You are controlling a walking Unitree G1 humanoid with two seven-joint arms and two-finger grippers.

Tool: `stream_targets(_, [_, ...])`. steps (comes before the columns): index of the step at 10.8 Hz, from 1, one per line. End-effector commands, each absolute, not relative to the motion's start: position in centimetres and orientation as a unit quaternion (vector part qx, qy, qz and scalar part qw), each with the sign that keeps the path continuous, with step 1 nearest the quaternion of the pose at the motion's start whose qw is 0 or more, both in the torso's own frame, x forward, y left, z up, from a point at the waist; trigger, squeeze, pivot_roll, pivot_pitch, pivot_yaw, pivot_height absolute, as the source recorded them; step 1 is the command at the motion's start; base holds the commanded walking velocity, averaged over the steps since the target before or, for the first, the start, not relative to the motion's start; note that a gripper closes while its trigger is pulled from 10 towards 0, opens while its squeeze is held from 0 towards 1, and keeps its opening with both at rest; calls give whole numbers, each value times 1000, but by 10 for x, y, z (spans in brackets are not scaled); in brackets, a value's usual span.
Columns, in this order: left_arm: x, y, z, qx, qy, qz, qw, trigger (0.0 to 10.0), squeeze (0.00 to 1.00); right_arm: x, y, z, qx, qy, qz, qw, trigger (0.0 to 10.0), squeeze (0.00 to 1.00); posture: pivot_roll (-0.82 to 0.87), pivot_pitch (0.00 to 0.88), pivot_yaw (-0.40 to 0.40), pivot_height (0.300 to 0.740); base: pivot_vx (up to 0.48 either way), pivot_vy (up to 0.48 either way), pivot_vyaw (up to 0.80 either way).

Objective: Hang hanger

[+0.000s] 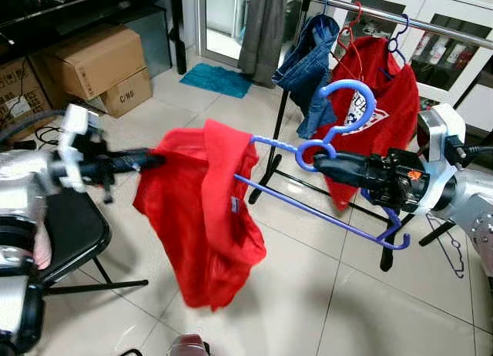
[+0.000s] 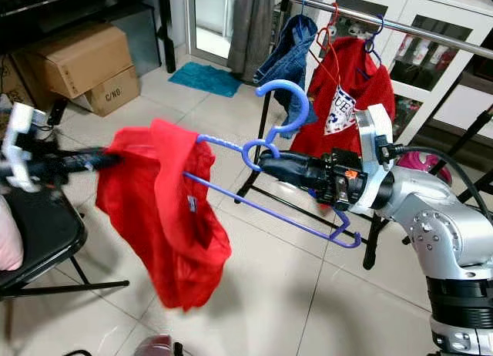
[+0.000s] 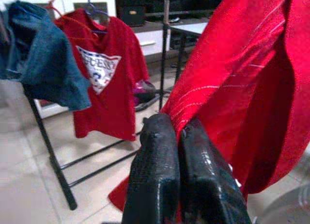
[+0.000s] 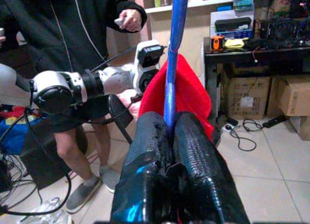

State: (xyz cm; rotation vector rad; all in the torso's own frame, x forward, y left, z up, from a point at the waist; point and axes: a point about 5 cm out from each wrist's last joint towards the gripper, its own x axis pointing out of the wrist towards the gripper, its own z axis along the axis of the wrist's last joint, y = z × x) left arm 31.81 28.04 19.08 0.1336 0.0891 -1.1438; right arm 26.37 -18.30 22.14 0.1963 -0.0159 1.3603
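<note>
Right pincer [image 2: 266,162] clenched on blue hanger [image 2: 277,209]; left pincer [image 1: 154,159] pinching its red shirt [image 1: 200,217].

Ahead of you two cardboard boxes [image 1: 96,67] sit stacked by the wall, a teal mat [image 1: 216,79] lies near the doorway, and a grey curtain [image 1: 263,28] hangs beside it. A black chair [image 1: 65,233] stands on the tiled floor [image 1: 323,294]. A person [image 4: 72,35] stands behind.

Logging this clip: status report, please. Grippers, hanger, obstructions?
Right gripper shut on blue hanger at its neck. Left gripper shut on red shirt, half-draped over hanger. Rail ahead, already carrying clothes.
</note>
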Motion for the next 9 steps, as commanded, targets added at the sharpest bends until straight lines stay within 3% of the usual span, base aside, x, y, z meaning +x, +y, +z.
stream_targets(1, [321,283,200,75,28,-534,842,0,0,264,-186,231,90,-31,628,772,0,0,63,0,-38,740,0,0,0])
stream_targets(9, [311,309,199,83,32,-487,869,0,0,265,-188,232,91,-32,627,773,0,0,69,0,-50,740,0,0,0])
